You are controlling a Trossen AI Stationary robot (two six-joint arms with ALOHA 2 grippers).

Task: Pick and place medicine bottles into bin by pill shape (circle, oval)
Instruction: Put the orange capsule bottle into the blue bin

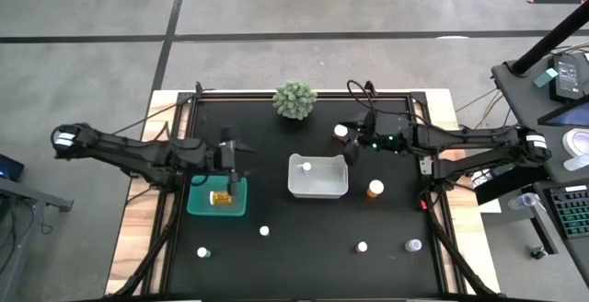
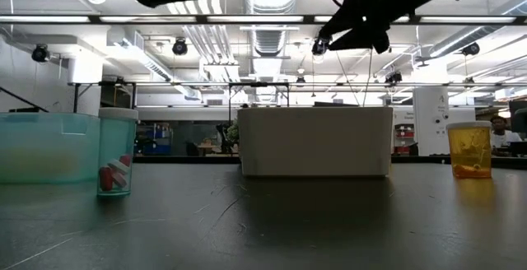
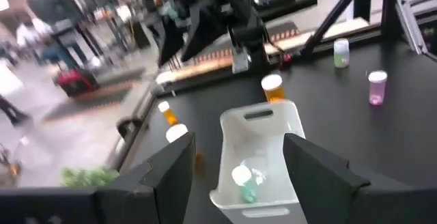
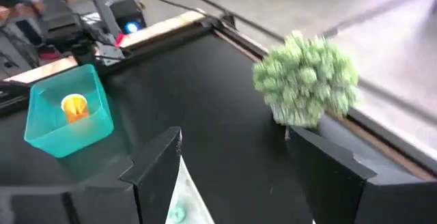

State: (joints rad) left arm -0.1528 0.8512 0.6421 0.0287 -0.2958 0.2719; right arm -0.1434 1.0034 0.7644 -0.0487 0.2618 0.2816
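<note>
Left gripper (image 1: 232, 166) hovers over the teal bin (image 1: 217, 198), fingers spread wide, empty; 1 amber bottle (image 1: 220, 197) lies inside. Right gripper (image 1: 352, 147) hangs at the white bin's (image 1: 318, 177) far right corner, fingers wide apart, empty. Loose bottles (image 1: 375, 189) stand scattered across the black table (image 1: 304, 247). Judged light, rigid, smooth plastic, easily tipped: pinch mid-body, below the cap.

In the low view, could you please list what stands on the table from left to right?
Teal bin → clear medicine bottle with red-and-white pills → white bin → amber medicine bottle.
</note>
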